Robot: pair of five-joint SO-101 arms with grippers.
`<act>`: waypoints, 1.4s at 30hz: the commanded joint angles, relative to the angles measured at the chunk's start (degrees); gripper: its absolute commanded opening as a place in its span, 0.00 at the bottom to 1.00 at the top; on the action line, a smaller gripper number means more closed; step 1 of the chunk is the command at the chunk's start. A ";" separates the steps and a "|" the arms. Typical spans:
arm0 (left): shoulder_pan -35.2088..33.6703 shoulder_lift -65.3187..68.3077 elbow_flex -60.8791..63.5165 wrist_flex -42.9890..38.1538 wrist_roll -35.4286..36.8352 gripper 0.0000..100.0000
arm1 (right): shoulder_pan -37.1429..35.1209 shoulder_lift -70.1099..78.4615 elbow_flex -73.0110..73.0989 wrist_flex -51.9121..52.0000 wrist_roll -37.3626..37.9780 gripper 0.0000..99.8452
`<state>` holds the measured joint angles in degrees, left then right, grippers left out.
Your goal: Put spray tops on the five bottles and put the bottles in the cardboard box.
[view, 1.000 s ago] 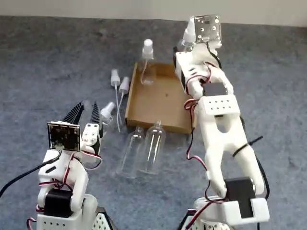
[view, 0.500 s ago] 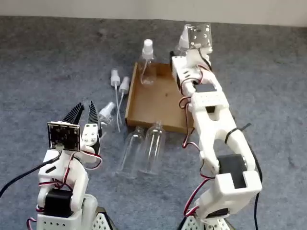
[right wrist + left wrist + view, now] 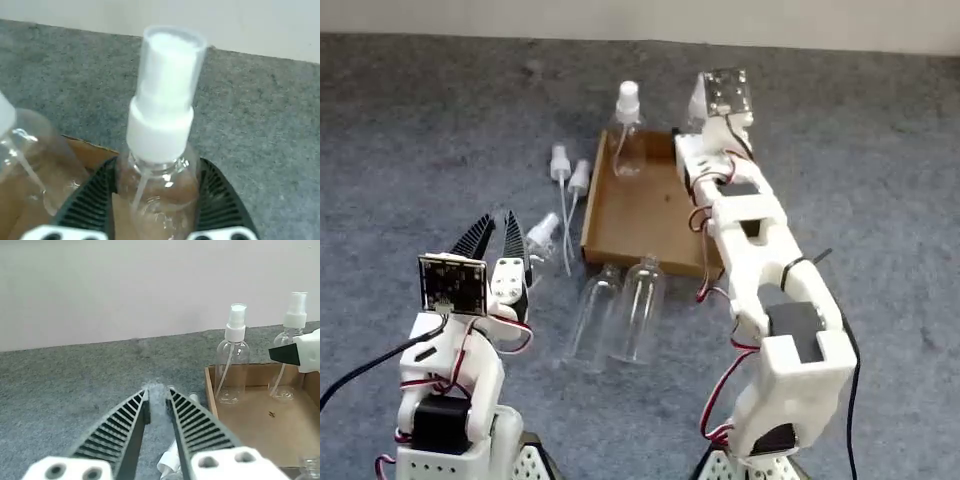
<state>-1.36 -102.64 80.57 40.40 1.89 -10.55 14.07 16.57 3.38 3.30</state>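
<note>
A capped bottle (image 3: pixel 162 150) is clamped by the right gripper (image 3: pixel 161 196) at the cardboard box's (image 3: pixel 650 210) one-o'clock corner; the left gripper (image 3: pixel 157 392) is seen shut.

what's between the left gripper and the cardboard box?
In the high view, three loose white spray tops lie between the left gripper and the shallow brown cardboard box.

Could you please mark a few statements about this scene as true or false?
The right gripper grips a clear plastic bottle with a white spray top. True.
Two topless clear bottles lie on the grey carpet before the brown cardboard box. True.
The left gripper holds a spray top. False: it is shut and empty.
No bottle stands in the box. False: a capped bottle stands in its far corner.
</note>
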 commanded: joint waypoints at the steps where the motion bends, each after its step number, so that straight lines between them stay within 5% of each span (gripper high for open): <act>1: -0.48 0.13 -0.13 -0.62 0.53 0.01 | -0.31 -0.92 -0.57 -2.33 0.26 0.01; 42: -0.48 0.13 -0.13 -0.62 0.44 0.01 | -1.80 -4.79 1.71 -0.40 0.35 0.30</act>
<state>-1.36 -102.64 80.57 40.40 1.89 -12.04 13.98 18.86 2.59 3.38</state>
